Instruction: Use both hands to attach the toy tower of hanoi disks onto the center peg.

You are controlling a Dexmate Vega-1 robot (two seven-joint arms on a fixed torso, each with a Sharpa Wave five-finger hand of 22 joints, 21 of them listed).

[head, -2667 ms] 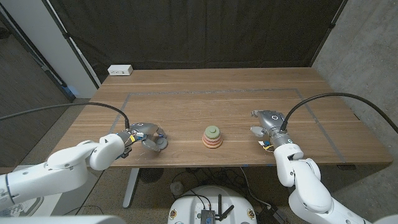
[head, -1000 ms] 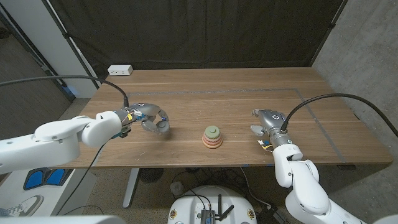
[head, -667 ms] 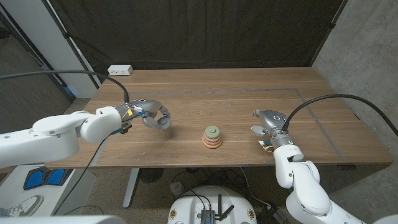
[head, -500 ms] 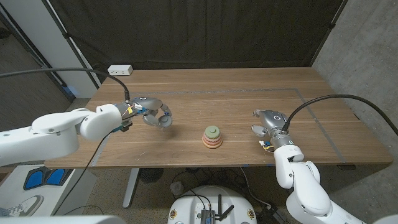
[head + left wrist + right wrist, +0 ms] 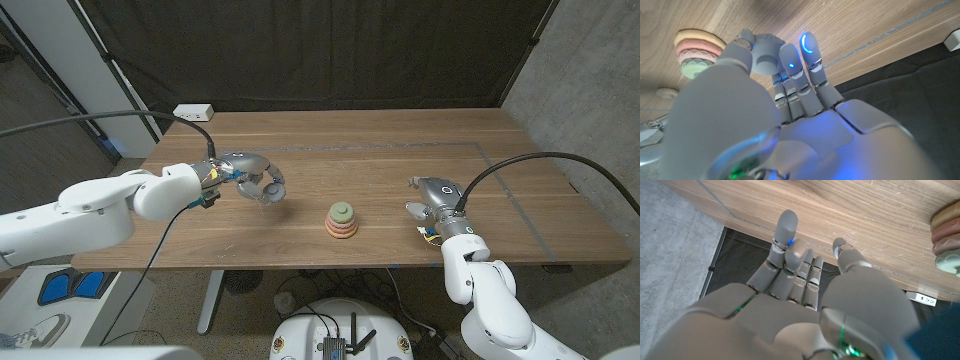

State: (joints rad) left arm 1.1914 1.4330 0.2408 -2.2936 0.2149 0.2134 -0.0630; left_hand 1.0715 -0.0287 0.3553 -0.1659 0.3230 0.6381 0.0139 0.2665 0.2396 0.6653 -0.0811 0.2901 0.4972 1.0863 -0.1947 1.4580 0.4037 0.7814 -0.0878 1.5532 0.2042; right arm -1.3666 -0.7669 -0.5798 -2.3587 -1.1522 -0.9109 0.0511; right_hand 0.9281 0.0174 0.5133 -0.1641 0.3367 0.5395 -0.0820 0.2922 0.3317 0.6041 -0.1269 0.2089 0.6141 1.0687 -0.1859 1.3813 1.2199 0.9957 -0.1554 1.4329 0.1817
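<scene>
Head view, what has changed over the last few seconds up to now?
The left robot hand, holding a grey toy disk, has risen from near the wooden table's front edge and moved away from the robot and toward the stack of pastel disks on the peg. The grip has not been released. The stack and the right robot hand stayed where they were.

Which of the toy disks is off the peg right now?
The grey disk, held above the table in the left hand. The green disk and the pink and orange ones under it sit stacked on the peg at table centre.
</scene>
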